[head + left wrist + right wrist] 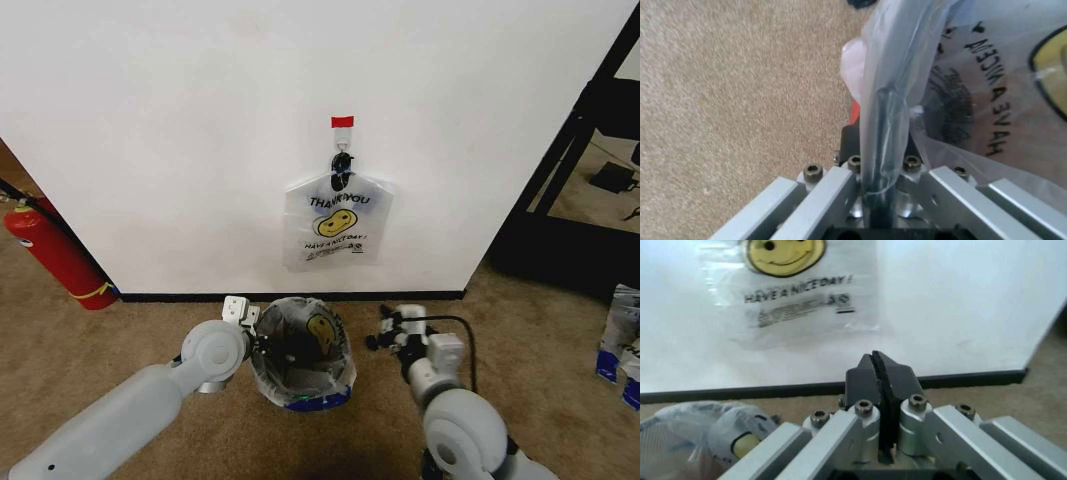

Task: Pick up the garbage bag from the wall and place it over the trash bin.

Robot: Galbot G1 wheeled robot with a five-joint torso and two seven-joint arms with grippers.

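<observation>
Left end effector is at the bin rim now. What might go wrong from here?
1. The left end effector is clamped on the garbage bag film at the rim of the trash bin; pulling away without opening could drag the bag off or tip the bin.
2. The thin film, stretched over the rim, may tear.
3. The right end effector is shut and empty beside the bin, so nothing holds that side.
</observation>
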